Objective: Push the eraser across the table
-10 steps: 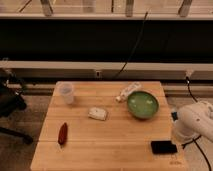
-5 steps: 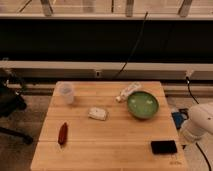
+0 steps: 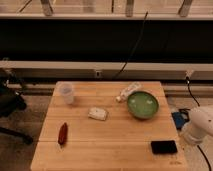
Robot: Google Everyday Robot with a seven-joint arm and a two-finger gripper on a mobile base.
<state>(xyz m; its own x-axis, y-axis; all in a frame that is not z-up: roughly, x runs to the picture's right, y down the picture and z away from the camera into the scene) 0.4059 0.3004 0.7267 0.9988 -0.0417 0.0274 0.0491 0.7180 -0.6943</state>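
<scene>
Lying flat near the front right corner of the table (image 3: 125, 136), the eraser (image 3: 164, 147) is a black rounded rectangle with its long side running along the table's front edge. It touches nothing else on the wood. A white robot arm (image 3: 201, 125) bulges in from the right side of the view, off the table and just beyond its right edge. Its lower end, the gripper (image 3: 189, 136), sits just right of the eraser and a little farther back, apart from it; whether the gripper is open or closed cannot be told.

A green bowl (image 3: 142, 105) stands upright behind the eraser, toward the back right of the tabletop. A white tube-like item (image 3: 129, 91) lies tilted just beside the bowl's back left rim. Near the middle of the table lies a small white packet (image 3: 98, 114). A translucent cup (image 3: 66, 93) stands upright at the back left, and a red elongated object (image 3: 63, 133) lies near the front left, well apart from the eraser.

On the floor to the right, between table and arm, shows something blue (image 3: 179, 119). A black chair (image 3: 11, 107) is partly visible at the left edge. A dark cable (image 3: 134, 45) hangs down the wall behind the table.
</scene>
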